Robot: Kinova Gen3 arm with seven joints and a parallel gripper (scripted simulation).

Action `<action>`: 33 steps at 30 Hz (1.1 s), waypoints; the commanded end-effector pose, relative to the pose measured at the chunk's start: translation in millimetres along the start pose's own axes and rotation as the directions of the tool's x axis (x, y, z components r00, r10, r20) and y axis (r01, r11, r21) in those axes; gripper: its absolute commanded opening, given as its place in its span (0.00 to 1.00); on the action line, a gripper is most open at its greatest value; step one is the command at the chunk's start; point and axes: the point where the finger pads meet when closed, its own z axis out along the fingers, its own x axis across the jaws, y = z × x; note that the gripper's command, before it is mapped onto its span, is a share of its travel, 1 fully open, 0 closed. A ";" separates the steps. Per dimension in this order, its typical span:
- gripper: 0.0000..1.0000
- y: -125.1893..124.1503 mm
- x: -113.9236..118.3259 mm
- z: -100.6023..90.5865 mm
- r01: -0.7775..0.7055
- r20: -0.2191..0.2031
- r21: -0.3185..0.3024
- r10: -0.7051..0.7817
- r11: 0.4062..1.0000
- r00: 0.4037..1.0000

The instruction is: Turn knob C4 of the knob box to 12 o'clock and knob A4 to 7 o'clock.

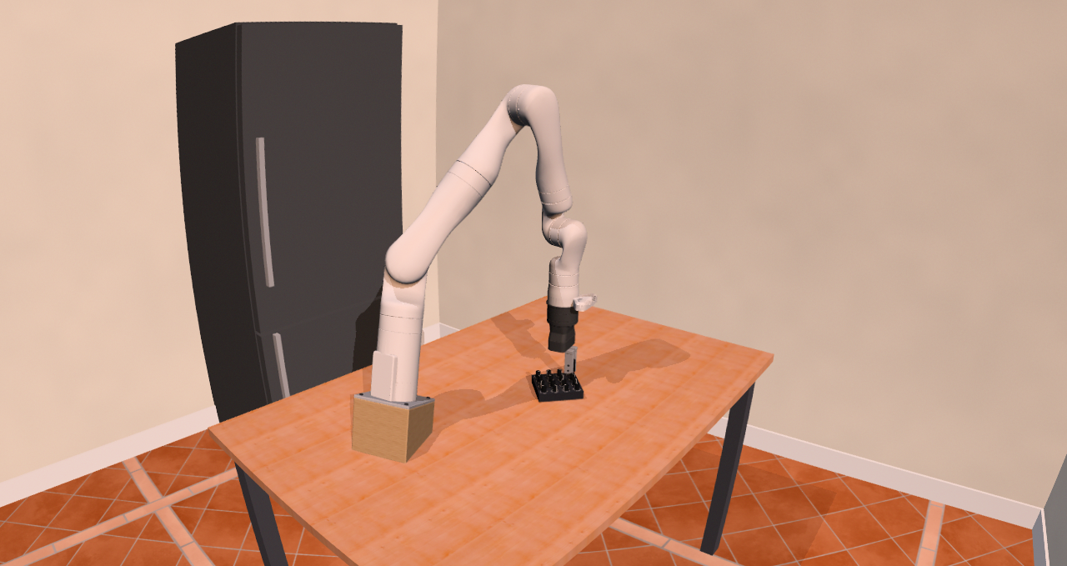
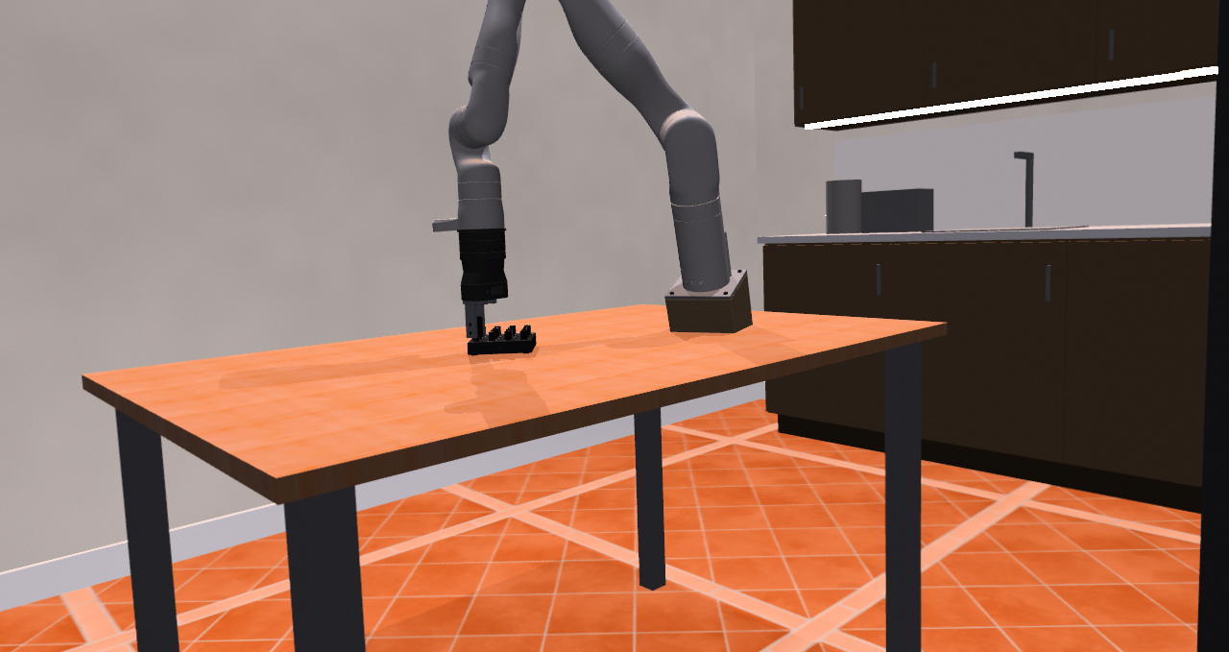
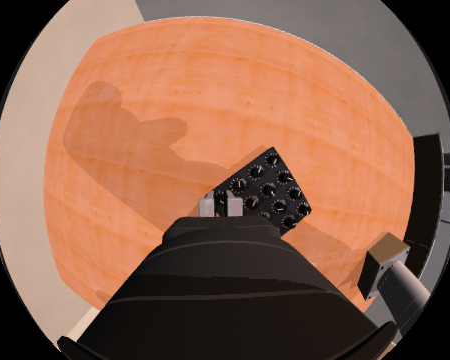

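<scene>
The black knob box [image 1: 558,393] [image 2: 507,345] [image 3: 276,186] stands on its feet on the wooden table [image 1: 522,473] [image 2: 386,407] [image 3: 185,87]. It carries a four-by-four grid of small black knobs. My gripper [image 1: 571,367] [image 2: 473,331] [image 3: 220,199] points straight down at the box's far right corner as the top camera sees it. Its fingers are shut on the corner knob there. In the wrist view the two pale fingertips hide that knob, and the box lies at an angle. The printed names and white lines are too small to read.
The arm's wooden base block [image 1: 391,428] [image 2: 709,308] [image 3: 383,260] stands on the table near the box. A dark fridge [image 1: 298,189] stands behind the table. A kitchen counter [image 2: 988,304] runs along the wall beyond the table.
</scene>
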 end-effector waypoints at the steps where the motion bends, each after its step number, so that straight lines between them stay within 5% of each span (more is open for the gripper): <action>1: 0.30 -2.1 1.4 -0.6 0.043 0.003 -0.001 -0.043 0.999 0.999; 10: 0.30 -2.1 1.4 -0.6 0.257 0.003 -0.001 -0.257 0.966 0.966; 33: 0.30 -2.1 1.4 -0.6 0.518 0.003 0.000 -0.518 0.855 0.855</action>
